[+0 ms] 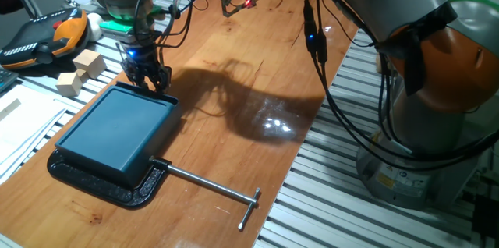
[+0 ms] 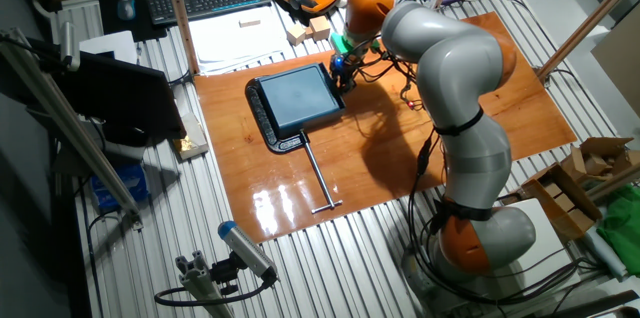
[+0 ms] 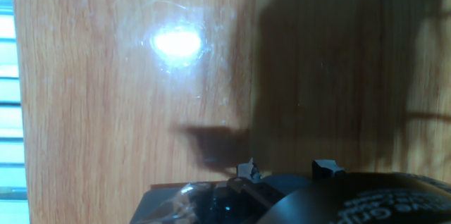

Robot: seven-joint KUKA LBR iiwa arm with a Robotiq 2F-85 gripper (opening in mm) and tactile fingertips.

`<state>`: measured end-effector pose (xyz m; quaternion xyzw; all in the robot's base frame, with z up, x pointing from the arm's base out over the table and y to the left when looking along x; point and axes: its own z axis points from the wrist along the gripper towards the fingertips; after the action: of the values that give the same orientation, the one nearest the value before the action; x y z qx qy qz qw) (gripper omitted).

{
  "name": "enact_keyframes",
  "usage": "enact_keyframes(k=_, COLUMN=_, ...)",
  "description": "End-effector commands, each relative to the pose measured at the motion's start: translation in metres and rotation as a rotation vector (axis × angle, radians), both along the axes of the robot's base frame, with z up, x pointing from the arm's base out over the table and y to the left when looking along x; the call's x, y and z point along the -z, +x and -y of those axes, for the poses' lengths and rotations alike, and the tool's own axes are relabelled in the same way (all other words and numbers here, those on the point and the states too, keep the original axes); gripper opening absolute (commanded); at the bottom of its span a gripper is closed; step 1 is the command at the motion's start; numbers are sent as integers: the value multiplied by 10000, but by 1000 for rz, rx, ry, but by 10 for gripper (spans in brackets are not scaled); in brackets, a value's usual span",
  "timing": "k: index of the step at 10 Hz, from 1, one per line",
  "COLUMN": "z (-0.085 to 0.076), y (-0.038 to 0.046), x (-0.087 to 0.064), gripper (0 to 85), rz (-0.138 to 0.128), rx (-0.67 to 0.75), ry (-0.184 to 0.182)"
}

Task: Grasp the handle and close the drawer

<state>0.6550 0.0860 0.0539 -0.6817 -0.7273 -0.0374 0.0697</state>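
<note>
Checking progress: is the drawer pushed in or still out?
Looks pushed in: the drawer sits over its black base, no tray protruding; gripper at its far edge.

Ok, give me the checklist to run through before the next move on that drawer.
1. Hand at the drawer's far edge, the handle: ok, its fingertips sit right at that rim.
2. Fingers closed on the handle: cannot tell; the hand view does not show whether they grip it.
3. Drawer position in its box: cannot tell whether it is out or already pushed in.
4. Metal rod out of the way: ok, it lies on the opposite side, away from the hand.
5. Wooden blocks apart from the drawer: ok, they sit off to the side.
</note>
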Motion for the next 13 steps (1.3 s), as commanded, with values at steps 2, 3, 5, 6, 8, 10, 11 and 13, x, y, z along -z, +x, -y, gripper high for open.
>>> enact_keyframes(k=2, z=-25, y=-2, x=7, gripper=7, rz=2, rx=8, ry=1)
enact_keyframes(k=3, z=-40, y=-4, x=2, gripper=7, rz=0, rx=8, ry=0)
enact_keyframes(k=5, z=-65, y=-2, x=-5, gripper=7, rz=-1, rx=6, ry=0)
enact_keyframes(k=6, z=-80, y=-5, x=0, gripper=7, rz=-1, rx=3, ry=0)
enact_keyframes(k=8, z=-97, y=-9, x=13, gripper=7, rz=-1, rx=3, ry=0)
enact_keyframes(k=10, z=-114, y=-12, x=26, gripper=7, rz=0, rx=2, ry=0)
enact_keyframes(k=11, z=-125, y=-15, x=24, gripper=7, rz=0, rx=2, ry=0)
enact_keyframes(k=13, z=-147, y=-20, x=27, gripper=7, rz=-2, rx=0, ry=-3)
